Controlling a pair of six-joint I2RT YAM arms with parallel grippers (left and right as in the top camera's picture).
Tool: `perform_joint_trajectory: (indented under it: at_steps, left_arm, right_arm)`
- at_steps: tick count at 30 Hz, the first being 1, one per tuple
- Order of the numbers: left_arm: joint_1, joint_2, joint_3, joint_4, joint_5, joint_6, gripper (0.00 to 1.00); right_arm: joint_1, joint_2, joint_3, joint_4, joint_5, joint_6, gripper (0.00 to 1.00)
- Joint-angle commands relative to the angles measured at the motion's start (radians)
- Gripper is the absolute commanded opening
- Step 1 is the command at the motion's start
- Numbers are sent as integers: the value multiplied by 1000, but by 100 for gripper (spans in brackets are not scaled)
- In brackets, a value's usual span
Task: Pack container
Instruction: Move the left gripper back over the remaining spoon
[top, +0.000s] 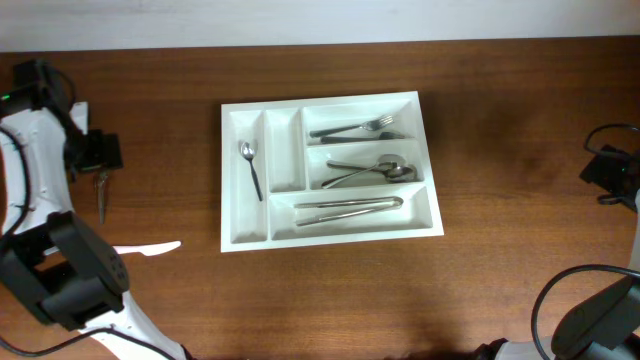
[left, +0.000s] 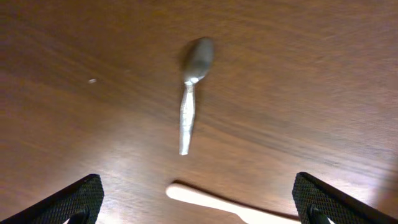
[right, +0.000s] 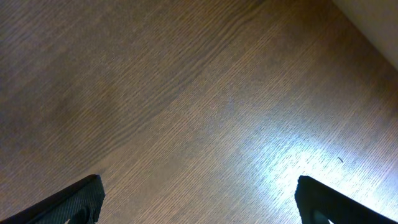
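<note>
Left end effector (left: 199, 208) wide-spread near spoon (left: 189, 106)

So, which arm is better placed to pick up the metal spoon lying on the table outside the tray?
Left. The left gripper hangs open directly over the spoon, the white plastic utensil lying nearby. The right gripper, also open, faces only bare table, across the tray.

The jaws stand wide apart over the wood-grain table (right: 186, 106), with a bright glare patch (right: 298, 155) at lower right.
</note>
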Motion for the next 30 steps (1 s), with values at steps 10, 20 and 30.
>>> perform_joint_trajectory:
  at_steps: [10, 20, 30]
  left_arm:
    - [27, 118, -23, 19, 26, 107, 99]
    - [38, 214, -23, 59, 111, 107, 99]
    - [80, 255, -23, 60, 147, 107, 99]
  right_arm:
    - [-5, -3, -2, 3, 16, 0, 99]
    - [-5, -3, -2, 3, 16, 0, 99]
    - [-5, -3, -2, 3, 16, 0, 99]
